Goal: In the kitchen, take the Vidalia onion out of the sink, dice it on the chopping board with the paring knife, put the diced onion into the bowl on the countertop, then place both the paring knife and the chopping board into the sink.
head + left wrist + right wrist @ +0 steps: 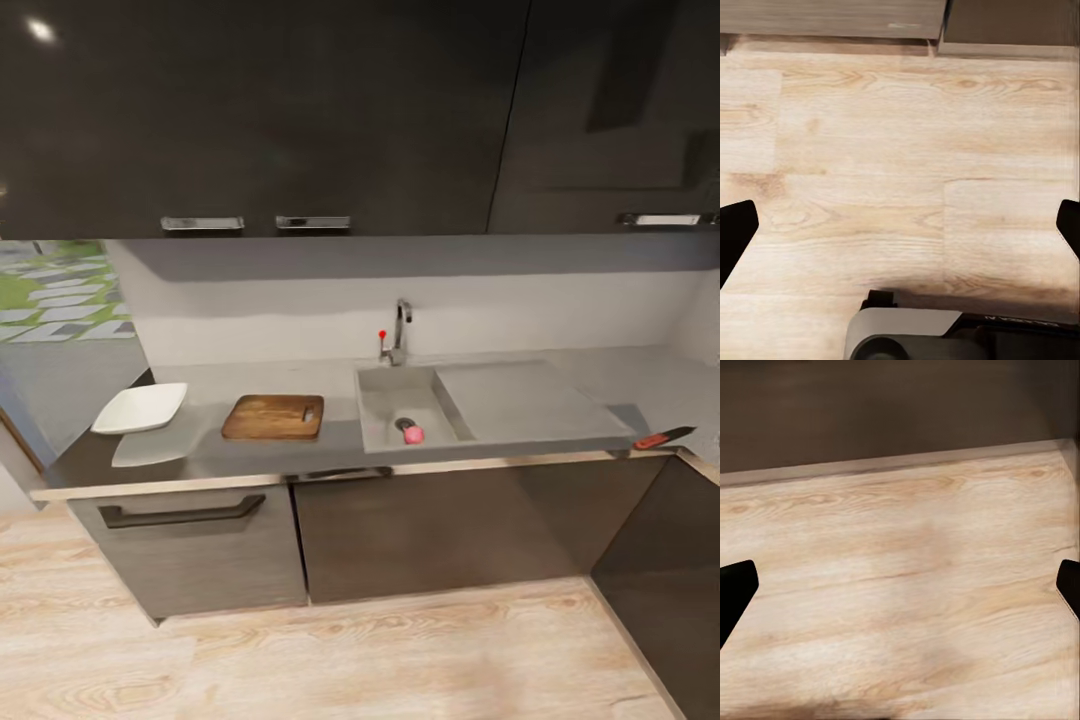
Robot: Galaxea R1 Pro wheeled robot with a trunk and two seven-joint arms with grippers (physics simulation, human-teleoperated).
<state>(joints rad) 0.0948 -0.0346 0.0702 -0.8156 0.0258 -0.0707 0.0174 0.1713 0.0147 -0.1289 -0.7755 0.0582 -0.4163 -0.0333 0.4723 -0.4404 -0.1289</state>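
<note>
In the head view the pinkish-red Vidalia onion (411,433) lies in the steel-grey sink (385,400), beside the drain. The brown chopping board (273,417) rests on the grey countertop (205,385) just left of the sink. Further left, at the counter's end, sits the white bowl (141,408). The red-handled paring knife (663,438) lies at the counter's front right edge. My left gripper (900,236) hangs open over the wood floor, its dark fingertips (733,236) far apart. My right gripper (900,596) is open too, above floor near a dark cabinet base.
A steel tap (398,335) with a red dot stands behind the sink, and a flat drainboard (525,400) lies to its right. Dark cabinets hang above and stand below the counter. Pale wood floor (350,650) stretches in front. The robot's base (945,334) shows in the left wrist view.
</note>
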